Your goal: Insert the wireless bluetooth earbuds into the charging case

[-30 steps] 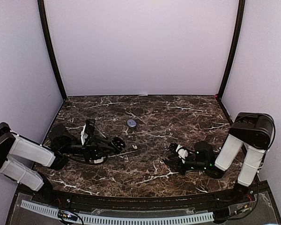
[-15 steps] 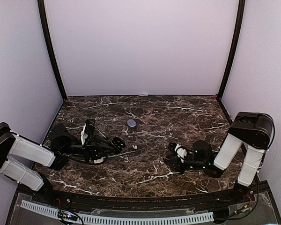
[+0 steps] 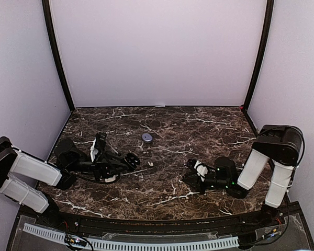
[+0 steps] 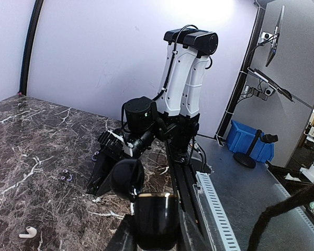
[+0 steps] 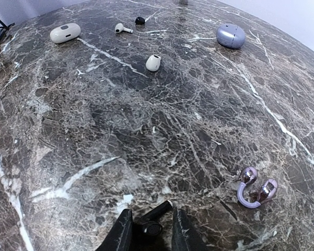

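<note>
I'm picking up: my right gripper (image 5: 149,232), bottom middle of its view, has a black earbud (image 5: 152,219) between its fingers, pinched or not I can't tell; next, carry it to the open black case (image 4: 156,214) my left gripper (image 4: 157,240) holds tight.

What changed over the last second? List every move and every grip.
The right gripper crept slightly left toward the centre, its jaws closing in on a dark earbud that lies between them, not visibly pinched yet. Unchanged: the left gripper stays shut on the open black charging case; the white earbud and lilac case lie where they were.
</note>
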Controlling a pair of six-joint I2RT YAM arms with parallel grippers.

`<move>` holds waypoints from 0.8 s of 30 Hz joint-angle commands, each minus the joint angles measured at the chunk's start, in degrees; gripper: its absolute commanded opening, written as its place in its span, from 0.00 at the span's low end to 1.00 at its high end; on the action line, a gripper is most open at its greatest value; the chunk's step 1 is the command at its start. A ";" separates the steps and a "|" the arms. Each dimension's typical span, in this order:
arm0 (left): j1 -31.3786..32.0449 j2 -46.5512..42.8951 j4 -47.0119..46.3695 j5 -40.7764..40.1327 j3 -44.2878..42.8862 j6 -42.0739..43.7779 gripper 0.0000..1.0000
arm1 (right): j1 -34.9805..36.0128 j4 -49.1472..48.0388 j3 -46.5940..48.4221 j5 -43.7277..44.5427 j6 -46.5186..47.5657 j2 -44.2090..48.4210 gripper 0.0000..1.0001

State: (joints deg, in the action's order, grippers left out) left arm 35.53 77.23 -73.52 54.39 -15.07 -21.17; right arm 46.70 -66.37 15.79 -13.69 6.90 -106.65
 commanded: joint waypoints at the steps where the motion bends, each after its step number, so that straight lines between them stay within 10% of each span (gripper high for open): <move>1: 0.07 -0.83 -0.22 0.79 -0.49 0.72 0.23 | 0.65 4.38 0.20 0.85 0.14 -2.07 0.25; 24: 0.07 -1.38 0.98 0.92 -1.19 1.04 0.23 | 0.67 6.00 -0.76 1.24 0.49 3.05 0.17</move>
State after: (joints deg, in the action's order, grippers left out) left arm 35.53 77.21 -73.10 54.41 -15.07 -21.12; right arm 47.11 -63.33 16.05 -13.45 6.98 -104.77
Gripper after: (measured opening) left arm 0.272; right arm 0.169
